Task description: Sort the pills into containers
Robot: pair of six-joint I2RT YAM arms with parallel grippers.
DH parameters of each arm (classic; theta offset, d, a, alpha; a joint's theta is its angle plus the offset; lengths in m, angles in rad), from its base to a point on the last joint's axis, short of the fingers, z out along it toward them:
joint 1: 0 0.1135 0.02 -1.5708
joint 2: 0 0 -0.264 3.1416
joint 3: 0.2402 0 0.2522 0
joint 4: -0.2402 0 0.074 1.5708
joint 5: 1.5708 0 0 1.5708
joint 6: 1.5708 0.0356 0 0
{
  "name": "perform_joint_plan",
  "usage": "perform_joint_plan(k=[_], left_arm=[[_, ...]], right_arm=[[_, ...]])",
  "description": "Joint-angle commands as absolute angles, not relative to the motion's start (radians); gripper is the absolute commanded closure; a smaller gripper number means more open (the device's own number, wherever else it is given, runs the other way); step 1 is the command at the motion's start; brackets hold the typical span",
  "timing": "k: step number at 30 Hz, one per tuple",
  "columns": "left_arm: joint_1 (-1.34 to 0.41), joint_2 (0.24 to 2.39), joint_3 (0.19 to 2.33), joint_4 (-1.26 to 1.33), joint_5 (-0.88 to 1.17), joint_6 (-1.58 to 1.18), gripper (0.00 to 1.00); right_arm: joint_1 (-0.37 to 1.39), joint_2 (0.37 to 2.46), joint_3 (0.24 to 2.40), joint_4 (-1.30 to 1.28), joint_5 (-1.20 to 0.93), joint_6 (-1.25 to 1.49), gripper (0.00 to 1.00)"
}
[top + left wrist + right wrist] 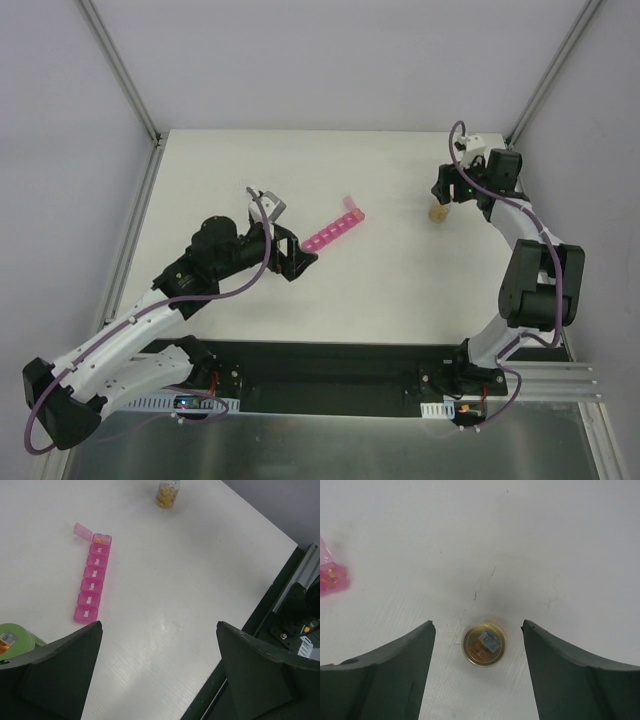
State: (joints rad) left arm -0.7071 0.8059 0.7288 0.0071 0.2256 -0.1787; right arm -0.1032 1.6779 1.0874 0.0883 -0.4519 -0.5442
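Observation:
The pink organizer (335, 230) lies slanted mid-table, its containers in one row (92, 577). The far end lid (81, 530) stands open, and a few amber pills (100, 540) lie in that compartment. A small clear bottle (437, 212) holding more pills stands upright to the right of it. My right gripper (477, 625) hangs open right above the bottle (484, 644), which sits between the fingers with a gap on each side. My left gripper (159, 625) is open and empty, just short of the organizer's near end.
A green bottle (15, 637) stands beside my left finger (65, 665), close to the organizer's near end. The table's near edge and a black rail (280, 605) run along the right of the left wrist view. The organizer's open end (330, 577) shows at the left edge of the right wrist view.

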Motion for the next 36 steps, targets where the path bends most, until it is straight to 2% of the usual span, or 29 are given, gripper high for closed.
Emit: perform_joint_plan(k=[1, 4, 8, 10, 11, 12, 15, 18, 21, 25, 30, 31, 33, 36], left_arm=[[-0.684, 0.903, 0.844, -0.08, 0.221, -0.225, 0.05], [-0.678, 1.001, 0.923, -0.15, 0.245, -0.236, 0.07], [-0.672, 1.138, 1.018, -0.227, 0.301, -0.236, 0.11], [-0.666, 1.169, 1.052, -0.253, 0.314, -0.251, 0.13], [-0.654, 1.19, 1.058, -0.261, 0.321, -0.258, 0.17], [-0.646, 1.196, 1.065, -0.262, 0.328, -0.264, 0.2], [-0.626, 1.198, 1.054, -0.264, 0.35, -0.279, 0.29], [-0.615, 1.183, 1.037, -0.264, 0.359, -0.285, 0.34], [-0.609, 1.184, 1.023, -0.262, 0.376, -0.29, 0.41], [-0.595, 1.212, 1.009, -0.261, 0.373, -0.298, 0.52], [-0.574, 1.264, 1.029, -0.238, 0.39, -0.293, 0.55], [-0.571, 1.294, 1.035, -0.232, 0.406, -0.295, 0.59], [-0.557, 1.334, 1.063, -0.216, 0.425, -0.302, 0.6], [-0.542, 1.449, 1.132, -0.207, 0.478, -0.317, 0.68]], right_arm=[[-0.106, 1.582, 1.291, -0.108, -0.564, -0.613, 0.26], [-0.078, 1.588, 1.388, -0.302, -0.633, -0.691, 0.27], [0.02, 1.684, 1.639, -0.628, -0.785, -0.791, 0.28], [0.069, 1.754, 1.71, -0.779, -0.801, -0.795, 0.35], [0.122, 1.775, 1.759, -0.811, -0.804, -0.785, 0.38], [0.149, 1.795, 1.772, -0.828, -0.796, -0.767, 0.47], [0.224, 1.867, 1.822, -0.783, -0.77, -0.657, 0.63], [0.259, 1.949, 1.897, -0.704, -0.736, -0.534, 0.74], [0.284, 2.057, 1.982, -0.674, -0.712, -0.477, 0.79], [0.307, 2.193, 2.106, -0.623, -0.681, -0.422, 0.83], [0.328, 2.312, 2.227, -0.623, -0.664, -0.388, 0.86], [0.328, 2.336, 2.236, -0.62, -0.661, -0.382, 0.86], [0.331, 2.362, 2.259, -0.614, -0.672, -0.367, 0.87], [0.333, 2.396, 2.27, -0.612, -0.692, -0.347, 0.87]])
